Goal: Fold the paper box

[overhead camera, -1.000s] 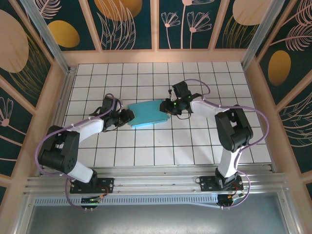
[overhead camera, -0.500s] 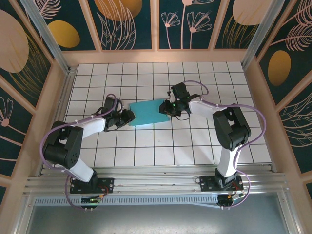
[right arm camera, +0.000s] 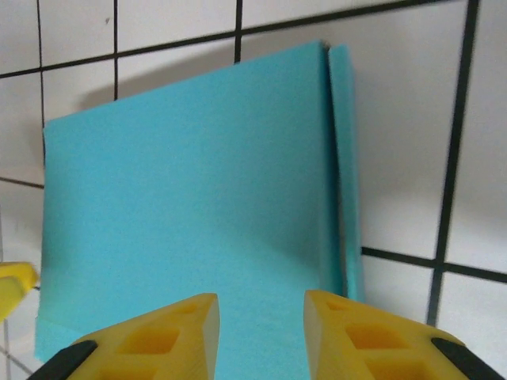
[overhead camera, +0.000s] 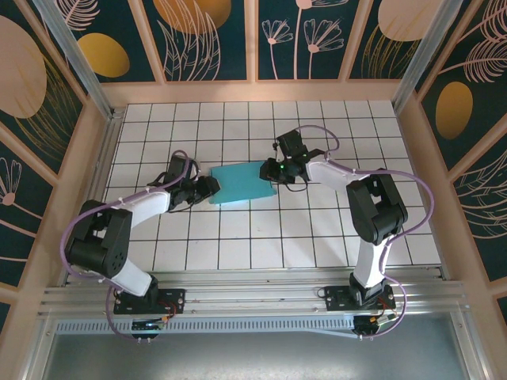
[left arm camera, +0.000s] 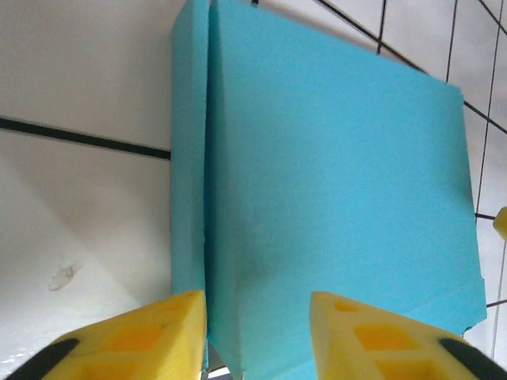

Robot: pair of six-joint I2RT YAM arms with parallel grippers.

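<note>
The paper box (overhead camera: 240, 182) lies folded flat, blue side up, on the white tiled table, about two tiles wide. My left gripper (overhead camera: 209, 188) is at its left end and my right gripper (overhead camera: 274, 169) at its right end. In the left wrist view the box (left arm camera: 333, 182) shows a narrow folded strip (left arm camera: 188, 158) along one edge. The left gripper (left arm camera: 257, 309) is open, its yellow fingers (left arm camera: 150, 332) standing apart over that edge. In the right wrist view the right gripper (right arm camera: 261, 313) is also open over the blue panel (right arm camera: 190, 214), its fingers apart and closed on nothing.
Wooden walls with painted panels (overhead camera: 253, 39) ring the tiled table (overhead camera: 317, 229). An aluminium rail (overhead camera: 253, 305) carries both arm bases along the near edge. A yellow tip of the other gripper shows at each wrist view's margin.
The box has shifted slightly and its near edge lies flatter. The left arm's elbow has moved a little. Both grippers stay at the box's ends.
</note>
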